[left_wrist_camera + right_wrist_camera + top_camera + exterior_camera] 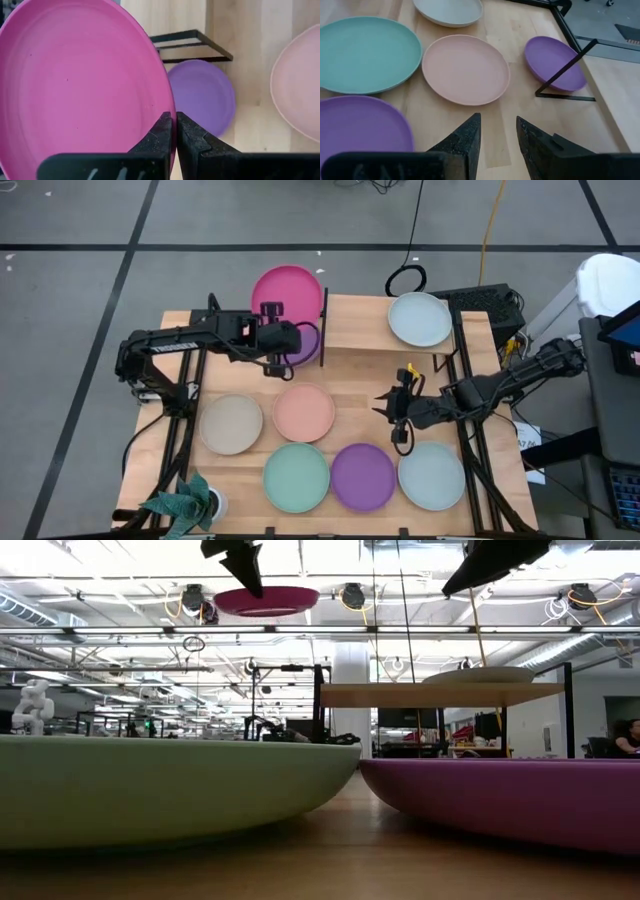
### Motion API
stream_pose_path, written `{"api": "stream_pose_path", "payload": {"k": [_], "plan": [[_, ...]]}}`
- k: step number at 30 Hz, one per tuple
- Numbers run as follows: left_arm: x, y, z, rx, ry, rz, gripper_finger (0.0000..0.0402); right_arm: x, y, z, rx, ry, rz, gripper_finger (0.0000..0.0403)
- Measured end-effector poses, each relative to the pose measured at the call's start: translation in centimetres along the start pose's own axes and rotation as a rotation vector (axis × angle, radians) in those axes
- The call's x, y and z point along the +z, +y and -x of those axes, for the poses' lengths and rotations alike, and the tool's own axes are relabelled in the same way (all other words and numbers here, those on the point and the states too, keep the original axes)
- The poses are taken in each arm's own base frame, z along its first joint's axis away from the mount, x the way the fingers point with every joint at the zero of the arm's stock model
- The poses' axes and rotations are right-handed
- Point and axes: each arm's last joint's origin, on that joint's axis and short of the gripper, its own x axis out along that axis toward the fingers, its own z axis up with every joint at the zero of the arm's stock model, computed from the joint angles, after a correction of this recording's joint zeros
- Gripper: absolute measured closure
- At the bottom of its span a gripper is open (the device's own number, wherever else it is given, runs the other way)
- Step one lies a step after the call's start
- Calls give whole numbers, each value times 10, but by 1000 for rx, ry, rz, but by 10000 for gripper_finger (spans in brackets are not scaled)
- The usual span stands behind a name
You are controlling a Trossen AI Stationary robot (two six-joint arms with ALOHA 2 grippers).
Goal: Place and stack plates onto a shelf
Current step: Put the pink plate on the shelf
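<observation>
My left gripper point(272, 312) is shut on the magenta plate point(292, 288), held high over the table's far left, beside the shelf point(365, 320). In the low view the magenta plate point(266, 600) hangs well above the shelf board point(440, 695). A pale grey-blue plate point(420, 319) lies on the shelf's right end. A purple plate point(205, 95) rests on the table by the shelf's black frame point(190, 44). My right gripper point(396, 416) hovers open right of the peach plate point(304, 412), touching nothing. My left gripper pinches the magenta plate's rim point(167, 107) between its two fingers, one on the upper face and one beneath. The fingers come slanting down from the table's left side. The plate is lifted clear and stays about level.
On the table lie a beige plate point(231, 423), a mint green plate point(296, 476), a second purple plate point(363, 476) and a second pale grey-blue plate point(431, 475). A potted plant point(185, 505) stands at the near left corner. Bare wood shows on the shelf's left half.
</observation>
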Motion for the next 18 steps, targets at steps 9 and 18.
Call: {"api": "stream_pose_path", "payload": {"k": [9, 18], "plan": [[32, -9, -24, 49, -107, -164, 386, -1, 6, 4, 22, -2, 23, 293], [66, -9, -56, 163, -245, -207, 386, -3, 10, 13, 52, -13, 35, 293]]}}
